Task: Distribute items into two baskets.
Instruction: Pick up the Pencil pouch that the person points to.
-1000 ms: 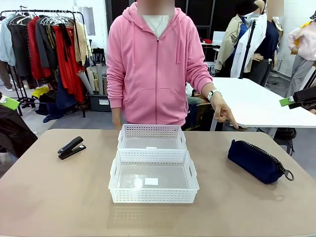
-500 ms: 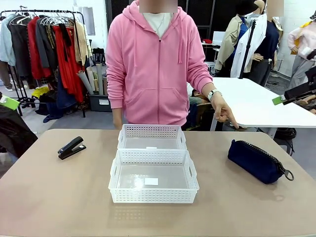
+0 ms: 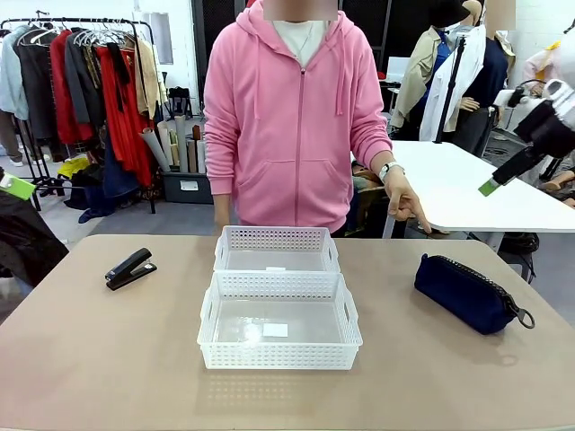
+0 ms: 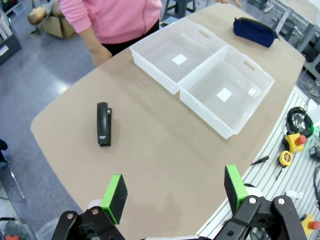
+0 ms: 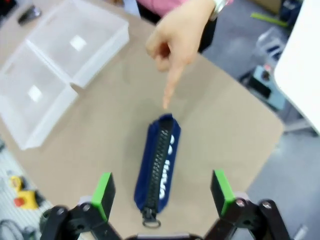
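Observation:
The black stapler point(image 3: 130, 268) point(image 4: 103, 124) lies on the table's left part. Farther right, the navy pouch point(image 3: 467, 293) point(image 5: 159, 167) lies with its zipper up. Two white baskets stand end to end at the table's middle: the near one point(image 3: 280, 355) point(image 4: 205, 117) and the far one point(image 3: 277, 238) point(image 4: 150, 67), with no item inside. My left gripper point(image 4: 175, 192) hovers open high above the table's left corner. My right gripper point(image 5: 162, 192) point(image 3: 492, 184) hangs open above the pouch, well clear of it. The person's hand point(image 5: 182, 45) point(image 3: 404, 202) points a finger down at the pouch's far end.
The person in a pink hoodie point(image 3: 292, 117) stands at the far edge behind the baskets. Their other hand point(image 4: 100, 55) hangs by the table edge. Bare tabletop point(image 3: 108, 359) surrounds the baskets. A white table point(image 3: 449, 184) stands behind on the right. Tools and cables point(image 4: 295, 145) lie beside the near edge.
My right gripper has swung in from the picture's right edge and turned inward, toward the pouch. The person leaned slightly right; items and baskets have not moved.

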Controlling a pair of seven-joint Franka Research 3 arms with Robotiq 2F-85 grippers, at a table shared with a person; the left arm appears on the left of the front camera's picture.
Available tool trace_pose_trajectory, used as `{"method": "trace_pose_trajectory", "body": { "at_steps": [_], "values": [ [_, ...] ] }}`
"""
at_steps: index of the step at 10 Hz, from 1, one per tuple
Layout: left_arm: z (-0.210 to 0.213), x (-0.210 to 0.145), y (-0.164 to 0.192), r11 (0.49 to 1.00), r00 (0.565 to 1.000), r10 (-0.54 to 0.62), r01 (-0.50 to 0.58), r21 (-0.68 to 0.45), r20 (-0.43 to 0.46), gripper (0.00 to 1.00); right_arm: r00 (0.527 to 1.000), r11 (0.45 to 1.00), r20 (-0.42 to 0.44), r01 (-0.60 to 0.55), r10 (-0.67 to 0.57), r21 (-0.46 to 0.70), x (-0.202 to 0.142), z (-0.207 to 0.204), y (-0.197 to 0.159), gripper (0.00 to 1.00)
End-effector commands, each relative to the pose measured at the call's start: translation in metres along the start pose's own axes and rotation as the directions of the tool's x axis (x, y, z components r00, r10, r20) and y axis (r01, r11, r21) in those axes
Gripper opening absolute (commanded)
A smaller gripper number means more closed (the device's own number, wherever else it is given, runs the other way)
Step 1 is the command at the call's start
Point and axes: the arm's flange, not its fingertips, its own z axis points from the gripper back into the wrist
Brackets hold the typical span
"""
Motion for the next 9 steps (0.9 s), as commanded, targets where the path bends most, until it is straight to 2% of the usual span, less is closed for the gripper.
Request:
{"method": "trace_pose_trajectory", "body": {
  "at_steps": [1, 5, 9],
  "values": [
    [-0.001, 0.001, 0.0, 1.0, 1.0, -0.002, 0.002, -0.01, 0.012, 1.0, 0.989, 0.997, -0.137, -0.055, 0.048, -0.053, 0.016, -0.006, 0.002, 1.0],
    [-0.001, 0.001, 0.0, 1.0, 1.0, -0.002, 0.002, -0.01, 0.012, 1.0, 0.948, 0.981, -0.291, -0.167, 0.131, -0.102, 0.014, -0.031, 0.008, 1.0],
    [-0.001, 0.001, 0.0, 1.0, 1.0, -0.002, 0.002, -0.01, 0.012, 1.0, 0.94, 0.981, -0.311, -0.174, 0.139, -0.088, 0.009, -0.039, 0.007, 1.0]
  ]
}}
